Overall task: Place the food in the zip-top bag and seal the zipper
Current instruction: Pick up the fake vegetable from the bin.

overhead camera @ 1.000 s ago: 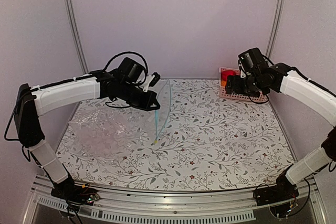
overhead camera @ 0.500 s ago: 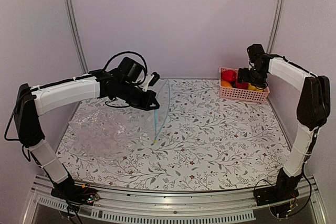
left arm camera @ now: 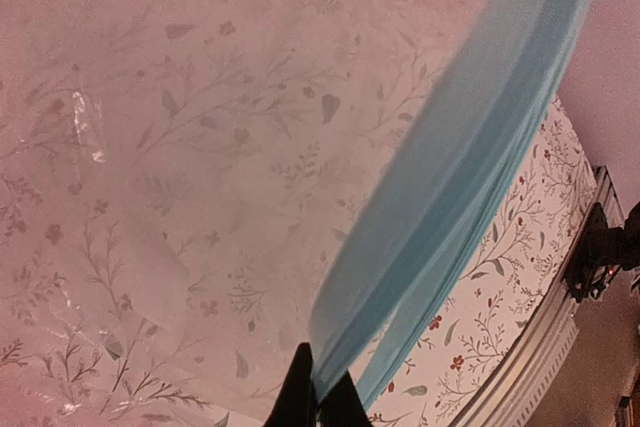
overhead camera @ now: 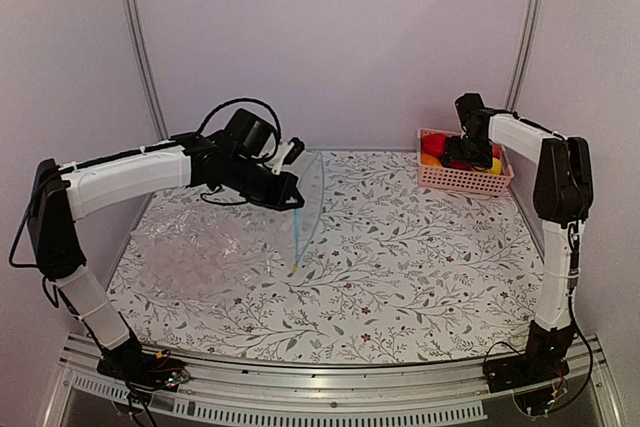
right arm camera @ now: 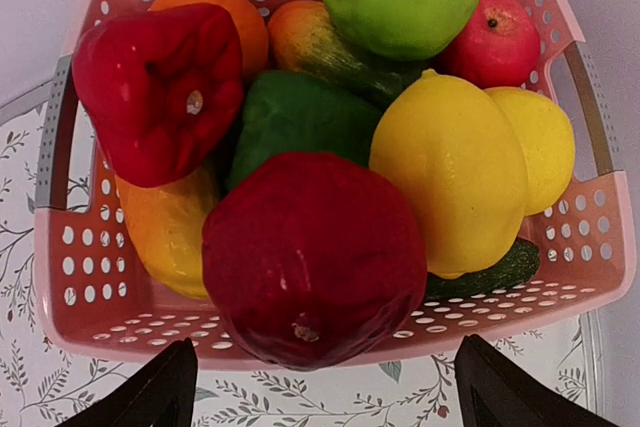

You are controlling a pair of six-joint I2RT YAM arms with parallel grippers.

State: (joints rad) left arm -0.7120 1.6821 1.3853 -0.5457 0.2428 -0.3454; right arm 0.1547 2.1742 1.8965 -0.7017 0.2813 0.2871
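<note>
My left gripper [overhead camera: 291,199] is shut on the mouth edge of the clear zip-top bag [overhead camera: 312,192] and holds it up over the middle of the table. In the left wrist view the black fingertips [left arm camera: 300,397] pinch the blue-teal zipper [left arm camera: 470,147], and the clear bag [left arm camera: 200,147] hangs beyond it. My right gripper [overhead camera: 462,159] is open above the pink basket [overhead camera: 465,181] of food [overhead camera: 434,145]. In the right wrist view the open gripper [right arm camera: 325,392] straddles a dark red fruit [right arm camera: 310,257]. Next to that fruit lie a yellow lemon [right arm camera: 450,167], a red pepper [right arm camera: 160,87] and green pieces.
The crinkled clear body of the bag lies on the floral tablecloth at the left. The pink basket [right arm camera: 60,247] stands at the back right corner near the wall. Metal frame posts [overhead camera: 140,57] rise at the back left and right.
My right arm has swung back and to the right, from in front of the basket to directly over it. The left arm and the bag have not moved.
</note>
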